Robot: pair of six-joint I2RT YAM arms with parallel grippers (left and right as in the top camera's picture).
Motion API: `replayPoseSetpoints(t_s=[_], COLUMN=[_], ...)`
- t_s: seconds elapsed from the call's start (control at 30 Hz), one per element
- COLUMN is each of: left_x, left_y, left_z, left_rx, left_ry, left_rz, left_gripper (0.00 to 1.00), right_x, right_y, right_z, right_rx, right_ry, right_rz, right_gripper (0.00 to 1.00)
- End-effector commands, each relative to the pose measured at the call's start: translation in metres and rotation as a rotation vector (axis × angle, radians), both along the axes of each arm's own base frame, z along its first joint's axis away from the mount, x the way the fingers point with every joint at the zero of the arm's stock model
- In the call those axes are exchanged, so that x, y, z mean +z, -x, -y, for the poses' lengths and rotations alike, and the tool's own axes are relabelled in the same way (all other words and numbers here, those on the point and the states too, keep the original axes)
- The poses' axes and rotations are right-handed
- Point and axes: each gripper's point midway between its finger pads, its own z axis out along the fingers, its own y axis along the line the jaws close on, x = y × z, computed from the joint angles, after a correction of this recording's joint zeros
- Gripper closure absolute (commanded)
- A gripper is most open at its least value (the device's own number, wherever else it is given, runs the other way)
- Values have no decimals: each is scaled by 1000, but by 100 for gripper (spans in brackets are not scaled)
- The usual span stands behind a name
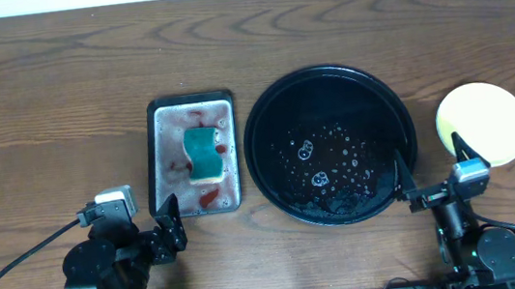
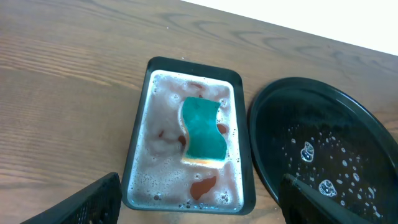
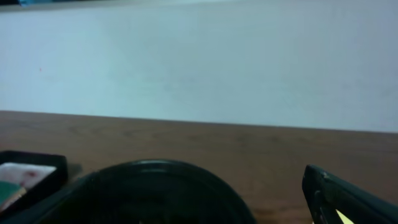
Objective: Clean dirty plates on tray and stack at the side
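The black round tray sits in the middle of the table, wet with soap bubbles and holding no plates. It also shows in the left wrist view and the right wrist view. A pale yellow plate lies on the table to the right of the tray and looks clean. No blue-green plate shows. My left gripper is open and empty, just in front of the grey tray. My right gripper is open and empty, between the black tray's front right rim and the yellow plate.
A rectangular grey metal tray left of the black tray holds reddish foamy water and a teal sponge. Bare wooden table lies behind and at the far left.
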Motion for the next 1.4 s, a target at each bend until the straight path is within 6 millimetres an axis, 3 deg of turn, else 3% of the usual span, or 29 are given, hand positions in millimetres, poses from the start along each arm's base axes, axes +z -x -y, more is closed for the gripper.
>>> replayPoseSetpoints(t_s=[0.0, 0.1, 0.93, 1.2, 1.37], left_x=[-1, -1, -1, -18, -34], left_y=[0, 0, 0, 10, 3], left_z=[1, 1, 1, -5, -13], left_rx=[-11, -11, -11, 14, 57], left_ry=[-13, -13, -14, -35, -17], left_rz=[3, 3, 3, -71, 17], left_gripper=[19, 19, 19, 19, 19], right_x=[-26, -45, -44, -44, -44], right_y=[-3, -2, -3, -3, -3], right_z=[3, 4, 3, 3, 3], right_rx=[-21, -22, -21, -21, -21], right_ry=[17, 53, 53, 53, 53], right_rz=[-62, -134, -130, -130, -130], right_gripper=[1, 1, 1, 1, 1])
